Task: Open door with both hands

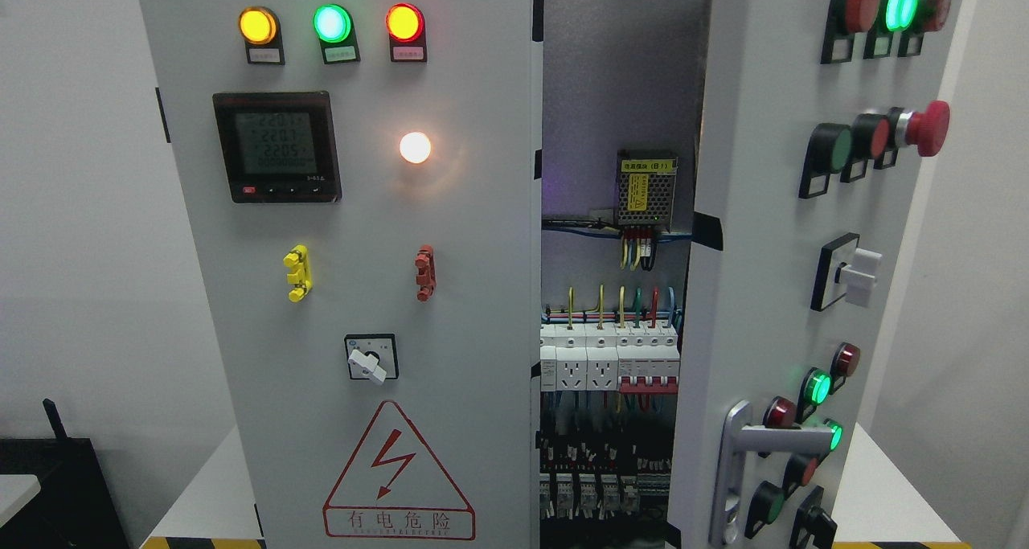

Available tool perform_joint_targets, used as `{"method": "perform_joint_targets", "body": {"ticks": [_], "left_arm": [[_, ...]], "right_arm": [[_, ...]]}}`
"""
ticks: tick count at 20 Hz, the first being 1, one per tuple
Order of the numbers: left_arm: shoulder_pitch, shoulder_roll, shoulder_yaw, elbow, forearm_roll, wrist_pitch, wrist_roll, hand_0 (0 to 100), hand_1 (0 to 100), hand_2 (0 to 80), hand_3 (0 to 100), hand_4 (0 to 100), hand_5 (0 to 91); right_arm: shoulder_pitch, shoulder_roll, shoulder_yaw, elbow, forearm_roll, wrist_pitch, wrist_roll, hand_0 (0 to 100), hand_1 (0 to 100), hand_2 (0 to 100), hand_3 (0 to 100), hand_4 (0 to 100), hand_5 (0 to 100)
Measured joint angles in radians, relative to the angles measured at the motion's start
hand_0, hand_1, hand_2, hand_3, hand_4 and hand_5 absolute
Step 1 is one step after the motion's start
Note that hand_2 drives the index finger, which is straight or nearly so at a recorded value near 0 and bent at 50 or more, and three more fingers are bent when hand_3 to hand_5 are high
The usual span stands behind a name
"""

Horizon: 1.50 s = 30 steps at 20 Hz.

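Neither of the robot's hands nor any fingers appear in the head view, so their state cannot be told. What fills the picture is a grey electrical cabinet standing on a white bench (892, 485), its two doors at different angles.

The right door (764, 235) stands swung outward, seen at a slant, leaving a tall gap between it and the left door (362, 292), which lies flat and closed. A silver lever handle (752, 444) sits low on the right door, near its free edge, just beside a cluster of round buttons and a glowing green lamp (817, 388). Higher on the same door are a red mushroom-head stop button (928, 128), a white rotary switch (858, 276) and, at the top, a bright green indicator (901, 6).

Through the gap, the cabinet interior shows a metal power supply module (645, 189) with a yellow label, mounted on the back panel, with coloured wires running down to a row of white circuit breakers (608, 358) and more components below.

The left door carries three lit lamps across the top, amber (257, 25), green (332, 22) and red (404, 22), a digital meter (277, 147), a glowing white lamp (415, 147), a yellow clip (297, 273), a red clip (424, 273), a selector switch (370, 360) and a red triangular warning sign (398, 473) with a lightning bolt.
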State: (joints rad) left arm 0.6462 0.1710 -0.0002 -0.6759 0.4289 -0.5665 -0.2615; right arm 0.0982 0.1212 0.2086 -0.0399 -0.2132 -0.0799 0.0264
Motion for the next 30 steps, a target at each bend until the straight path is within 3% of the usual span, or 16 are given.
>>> {"method": "perform_joint_targets", "body": {"ticks": [4,11,16,24,30], "left_arm": [[0.143,0.08,0.044,-0.2,0.142,-0.081,-0.004,0,0,0.0,0,3,0.0],[0.375,0.176,0.202,-0.549,0.323,-0.099,-0.035,0,0,0.0,0,3,0.0],[0.48,0.233,0.341,-0.721,0.461,-0.103,-0.048,0,0,0.0,0,3,0.0],[0.614,0.374,0.559,-0.876,0.73,-0.04,-0.117,0,0,0.0,0,3,0.0],[0.651,0.528,0.704,-0.935,0.9,0.1,-0.208,0,0,0.0,0,3,0.0]], "right_arm": [[0.0,0.0,0.0,0.0,0.0,0.0,0.0,11,0,0,0,0,0],[0.0,0.0,0.0,0.0,0.0,0.0,0.0,11,0,0,0,0,0],[0.0,0.0,0.0,0.0,0.0,0.0,0.0,11,0,0,0,0,0],[0.0,0.0,0.0,0.0,0.0,0.0,0.0,11,0,0,0,0,0],[0.0,0.0,0.0,0.0,0.0,0.0,0.0,11,0,0,0,0,0]]}}
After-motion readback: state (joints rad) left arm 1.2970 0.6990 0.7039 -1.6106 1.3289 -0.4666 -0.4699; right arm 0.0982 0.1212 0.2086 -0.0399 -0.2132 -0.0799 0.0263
